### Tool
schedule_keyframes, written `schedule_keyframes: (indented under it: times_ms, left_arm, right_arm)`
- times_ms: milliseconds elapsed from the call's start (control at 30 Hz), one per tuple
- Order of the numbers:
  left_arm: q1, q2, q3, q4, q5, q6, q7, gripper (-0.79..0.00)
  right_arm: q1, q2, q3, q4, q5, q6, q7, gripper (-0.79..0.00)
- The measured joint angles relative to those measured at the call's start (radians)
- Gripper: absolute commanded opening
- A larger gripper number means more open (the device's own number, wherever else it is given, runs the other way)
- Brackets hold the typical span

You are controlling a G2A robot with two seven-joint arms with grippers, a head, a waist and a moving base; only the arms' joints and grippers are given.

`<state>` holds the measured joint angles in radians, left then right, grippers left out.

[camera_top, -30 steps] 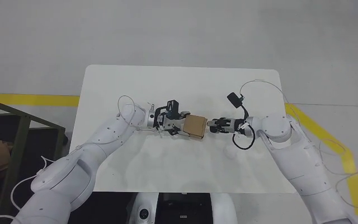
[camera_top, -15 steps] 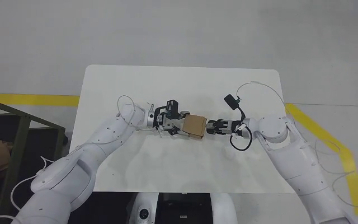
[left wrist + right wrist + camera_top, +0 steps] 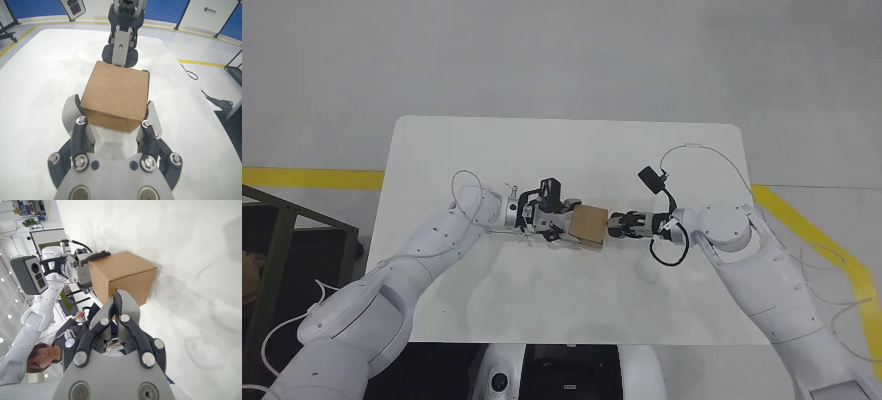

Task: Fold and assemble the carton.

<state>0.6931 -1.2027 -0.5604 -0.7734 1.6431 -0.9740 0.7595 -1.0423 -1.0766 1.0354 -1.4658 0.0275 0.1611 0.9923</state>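
I had the white rounded-corner table (image 3: 442, 150) under everything. The brown cardboard carton (image 3: 589, 225) sat on it near the middle, so I'm placing everything else off that carton.

The left arm (image 3: 432, 250) came in at one end of the carton and the right arm (image 3: 742, 235) at the opposite end. The two were roughly in one line through it.

The carton looked boxed up, with a flat top panel and square side walls. A thin slit (image 3: 113, 116) was cut in the end face nearest the left wrist. In the right wrist view, a vertical seam (image 3: 108, 289) ran down the carton corner closest to that wrist.

The left gripper (image 3: 113, 106) had its fingers spread to the carton's width. One pad sat on each side wall at the near corners, clamped on the carton.

The right gripper (image 3: 114, 298) had its fingers pinched together, with nothing between them that I could see. The tips were butted against the carton's end face, opposite the left gripper. In the left wrist view its dark pad sat just behind the carton's far top edge, touching it.

A black cable (image 3: 667, 175) looped off the right wrist, just beyond the carton on that side.

A small dark tab (image 3: 145, 71) stuck out at the carton's far top corner. I couldn't tell what it belonged to.
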Motion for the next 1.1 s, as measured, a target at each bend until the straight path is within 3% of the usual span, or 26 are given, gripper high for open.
schedule_keyframes:
  times_ms: [67, 333, 567, 700, 767, 800, 1100]
  left_arm:
    - [-0.001, 0.0, -0.004, 0.004, -0.004, 0.0, -0.003, 0.0]
    - [0.002, 0.007, -0.019, -0.01, -0.013, -0.007, -0.013, 0.0]
    - [0.025, 0.035, -0.063, -0.044, -0.066, -0.039, 0.05, 0.0]
    - [0.041, 0.065, -0.098, -0.065, -0.16, -0.038, 0.048, 0.0]
    - [0.043, 0.083, -0.12, -0.064, -0.205, -0.038, 0.048, 0.0]
    - [0.044, 0.09, -0.131, -0.062, -0.222, -0.038, 0.048, 0.0]
    - [0.041, 0.14, -0.243, -0.019, -0.36, -0.038, -0.058, 0.0]
  right_arm:
    - [-0.012, 0.006, 0.02, -0.019, -0.007, 0.007, -0.004, -0.785]
    - [-0.054, 0.023, 0.092, -0.076, -0.017, 0.004, -0.031, -0.782]
    - [-0.075, 0.031, 0.144, -0.09, -0.007, -0.073, -0.081, -0.683]
    - [-0.084, 0.033, 0.184, -0.088, 0.029, -0.158, -0.121, -0.529]
    - [-0.089, 0.036, 0.205, -0.094, 0.03, -0.201, -0.144, -0.397]
    - [-0.091, 0.037, 0.214, -0.096, 0.026, -0.218, -0.155, 0.0]
    - [-0.116, 0.05, 0.309, -0.112, -0.06, -0.336, -0.277, 0.0]
